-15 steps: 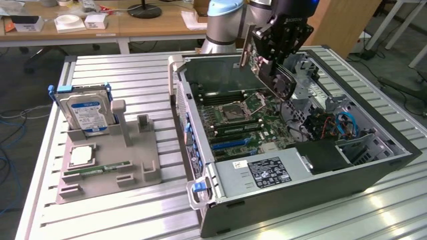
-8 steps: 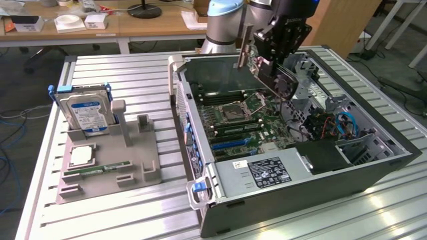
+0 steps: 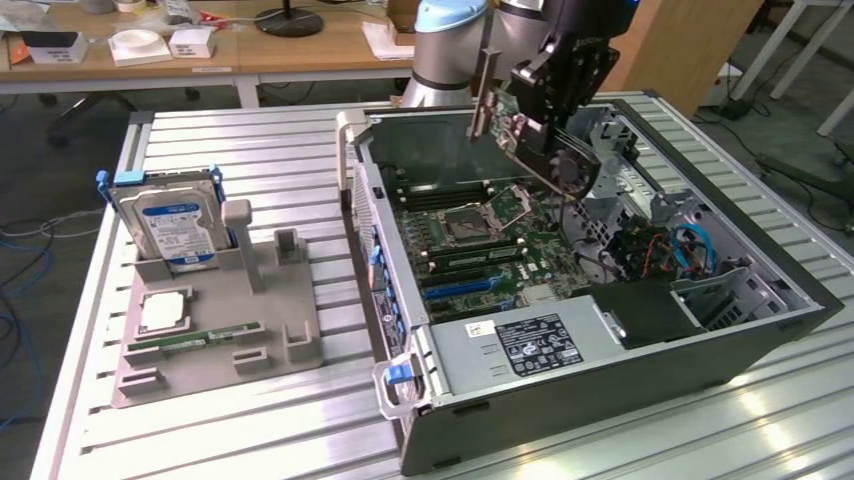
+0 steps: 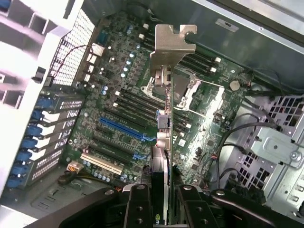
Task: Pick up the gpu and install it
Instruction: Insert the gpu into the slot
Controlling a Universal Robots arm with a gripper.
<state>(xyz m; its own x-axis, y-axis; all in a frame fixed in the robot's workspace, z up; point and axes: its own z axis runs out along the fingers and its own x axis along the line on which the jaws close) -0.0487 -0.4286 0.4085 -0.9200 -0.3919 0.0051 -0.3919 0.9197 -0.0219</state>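
I am holding the gpu [image 3: 545, 152] in the claw [image 3: 545, 108], which is clamping the card's edge between its fingers [image 4: 137, 204]. The card is hanging in the air inside the open top of the case [image 3: 747, 330], clear of the motherboard [image 3: 497, 250] and touching nothing but the claw.

In the wrist view I am looking straight down the gpu [image 4: 163, 152] edge-on. Its long axis is running away from the claw [image 4: 161, 205] to the metal bracket [image 4: 171, 45] at the far end. In the exterior view the card is hanging tilted, bracket end toward the exterior view's left.

I judge that the card is sitting over the processor socket [image 4: 166, 88] rather than over the slots. The blue slot [image 4: 121, 130] is lying off to one side of the card's edge, and the card is not lining up with it yet.

The case is also holding a labelled power supply [image 3: 527, 340] at its near end. On the tabletop [image 3: 240, 140], toward the exterior view's left edge, a grey holder [image 3: 267, 300] is carrying an upright hard drive [image 3: 174, 225], a silver square chip [image 3: 163, 312] and a flat RAM stick [image 3: 200, 340].
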